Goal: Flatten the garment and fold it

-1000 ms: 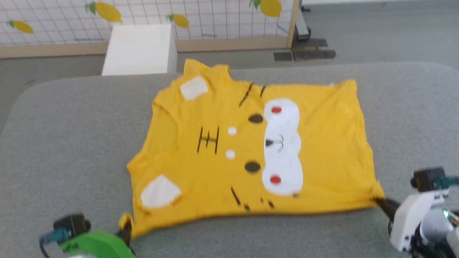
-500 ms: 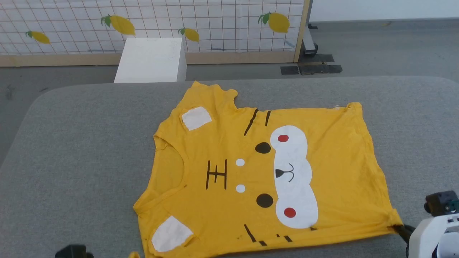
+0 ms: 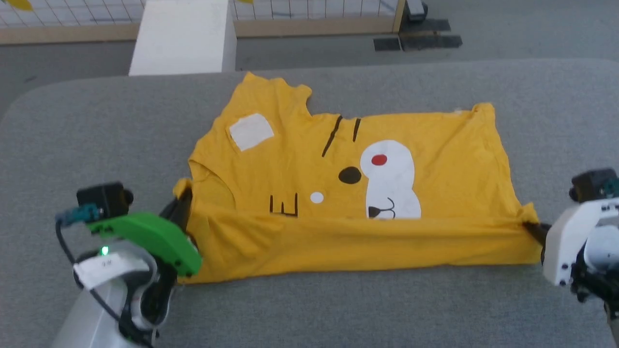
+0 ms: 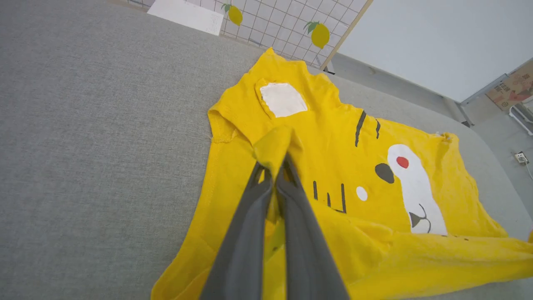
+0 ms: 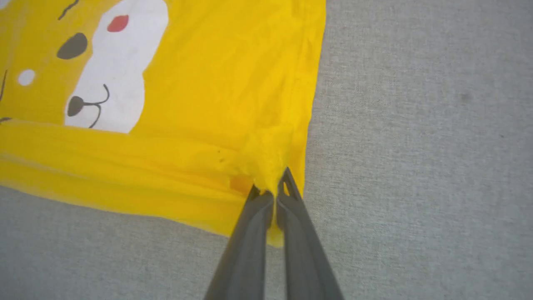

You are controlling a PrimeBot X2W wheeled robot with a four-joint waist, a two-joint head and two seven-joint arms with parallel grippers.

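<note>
Atop grey table [image 3: 96, 121], left end effector [image 4: 275, 167] and right end effector [image 5: 270, 183] pinch garment [image 3: 445, 159].

The left arm wears a bright green moulded plastic cover [image 3: 150, 237] with rounded edges, above a pale grey tubular forearm [image 3: 82, 319]. On it sits a small black box-shaped camera module [image 3: 104, 199] with a teal plug [image 3: 77, 214] and a thin black cable [image 3: 59, 240] looping from it. A tiny green light [image 3: 104, 250] glows beside a white label [image 3: 104, 267] whose small dark print is too fine to read. The right arm has a white moulded plastic cover [image 3: 568, 241] dotted with small dark screw holes [image 3: 562, 266], plus its own black camera box [image 3: 591, 183]. The left jaws are two long, dark grey, tapering fingers [image 4: 245, 246]. The right jaws have matching dark fingers [image 5: 250, 246], each with a triangular cut-out [image 5: 286, 188] near the tip.
</note>
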